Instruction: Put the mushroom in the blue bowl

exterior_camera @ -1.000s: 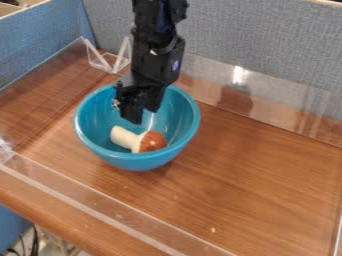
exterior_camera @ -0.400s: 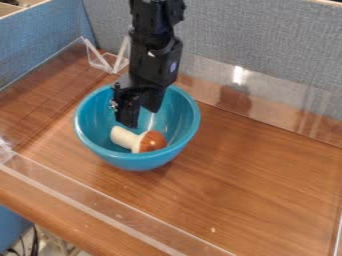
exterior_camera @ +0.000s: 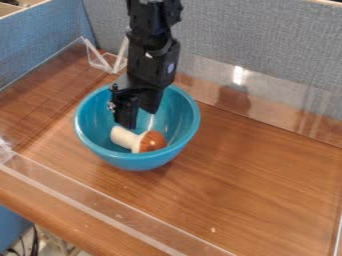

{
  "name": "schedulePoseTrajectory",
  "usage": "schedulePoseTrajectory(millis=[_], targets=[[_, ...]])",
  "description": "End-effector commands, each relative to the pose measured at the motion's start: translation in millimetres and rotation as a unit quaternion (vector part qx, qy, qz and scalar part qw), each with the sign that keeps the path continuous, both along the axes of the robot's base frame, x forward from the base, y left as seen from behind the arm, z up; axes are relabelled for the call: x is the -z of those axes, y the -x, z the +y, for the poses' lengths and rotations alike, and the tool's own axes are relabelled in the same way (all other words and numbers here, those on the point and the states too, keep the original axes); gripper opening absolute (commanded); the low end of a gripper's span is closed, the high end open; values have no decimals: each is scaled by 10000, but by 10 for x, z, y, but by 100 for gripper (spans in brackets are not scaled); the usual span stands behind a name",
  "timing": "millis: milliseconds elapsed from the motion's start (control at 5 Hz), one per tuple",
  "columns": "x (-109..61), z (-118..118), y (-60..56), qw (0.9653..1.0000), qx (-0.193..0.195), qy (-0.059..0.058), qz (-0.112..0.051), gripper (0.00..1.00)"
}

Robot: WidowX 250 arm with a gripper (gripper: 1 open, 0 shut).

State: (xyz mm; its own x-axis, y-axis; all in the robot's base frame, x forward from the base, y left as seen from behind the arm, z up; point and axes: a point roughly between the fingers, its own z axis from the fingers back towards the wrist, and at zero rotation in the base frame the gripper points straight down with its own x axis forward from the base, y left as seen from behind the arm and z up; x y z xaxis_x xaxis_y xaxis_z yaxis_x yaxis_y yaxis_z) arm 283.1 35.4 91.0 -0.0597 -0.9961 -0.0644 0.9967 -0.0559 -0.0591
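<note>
Slightly shifted toward the bowl's (exterior_camera: 98, 150) back-left side, the gripper (exterior_camera: 126, 120) hangs over it, how far open unclear, apparently holding nothing; the mushroom (exterior_camera: 139, 140) lies inside, where the curved wall probably keeps it.

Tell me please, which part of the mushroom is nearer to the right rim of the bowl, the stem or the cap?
The cap, the reddish-brown rounded end; the stem is cream-white and points left.

1. Bright, even light.
2. A small white glare spot and a paler sheen at the far edge of the table (exterior_camera: 254, 170).
3. Soft highlights on the bowl (exterior_camera: 96, 143).
4. Low resolution; fine detail on the dark arm (exterior_camera: 154, 40) is lost.
</note>
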Motion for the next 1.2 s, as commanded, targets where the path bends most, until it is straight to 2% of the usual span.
schedulePoseTrajectory(millis=[0,1000], targets=[[-98,47,-8,9998,-67,12,-179,100],[-173,31,24,9994,-107,202,-270,100]])
